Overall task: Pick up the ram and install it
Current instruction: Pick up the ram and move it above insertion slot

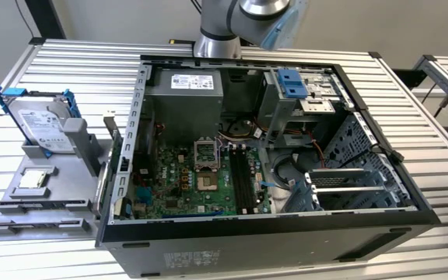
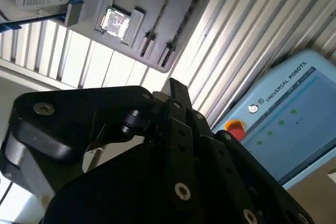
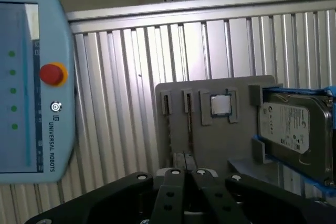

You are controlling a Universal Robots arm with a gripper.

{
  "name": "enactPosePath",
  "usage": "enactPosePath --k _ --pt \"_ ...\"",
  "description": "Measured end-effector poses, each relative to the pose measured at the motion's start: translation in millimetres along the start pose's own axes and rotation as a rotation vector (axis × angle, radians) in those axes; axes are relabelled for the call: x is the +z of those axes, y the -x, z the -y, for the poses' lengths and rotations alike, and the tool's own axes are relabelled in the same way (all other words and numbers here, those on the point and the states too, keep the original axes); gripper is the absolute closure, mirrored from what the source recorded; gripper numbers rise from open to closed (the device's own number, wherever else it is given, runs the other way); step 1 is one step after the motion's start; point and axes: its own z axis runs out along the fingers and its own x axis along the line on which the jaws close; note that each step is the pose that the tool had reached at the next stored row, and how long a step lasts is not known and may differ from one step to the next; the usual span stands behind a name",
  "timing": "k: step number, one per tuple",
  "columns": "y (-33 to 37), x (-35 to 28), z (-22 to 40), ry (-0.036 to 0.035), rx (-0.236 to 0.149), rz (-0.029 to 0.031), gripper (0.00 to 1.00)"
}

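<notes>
The long thin dark ram stick (image 3: 189, 129) seems to sit in the grey holder tray (image 1: 6, 227) at the exterior view's left, not picked up yet. The black tool (image 3: 191, 172) is pinched together and empty. Grabbing the stick needs the tool apart.

The tabletop (image 1: 76, 64) is ribbed bare metal with a dull silver sheen. On it, the tray (image 1: 72, 189) is matt grey plastic. The drive (image 1: 44, 125) has a bright metal shell under a white paper label, with blue plastic brackets (image 1: 10, 92). The chip (image 1: 37, 179) has a shiny metal lid. The case (image 1: 270, 245) is grey sheet metal, partly perforated, dark and matt outside. The end effector (image 3: 185, 177) is satin black, the pendant (image 3: 31, 87) smooth pale-blue plastic.
</notes>
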Motion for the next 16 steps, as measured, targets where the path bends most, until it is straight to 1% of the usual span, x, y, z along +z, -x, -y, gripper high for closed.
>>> enactPosePath --k 9,15,16 --pt "0.0 0.0 0.0 0.0078 -0.161 -0.0029 1.0" --pt "0.0 -0.1 0.0 0.0081 -0.165 -0.003 1.0" --pt "0.0 -0.1 0.0 0.0081 -0.165 -0.003 0.0"
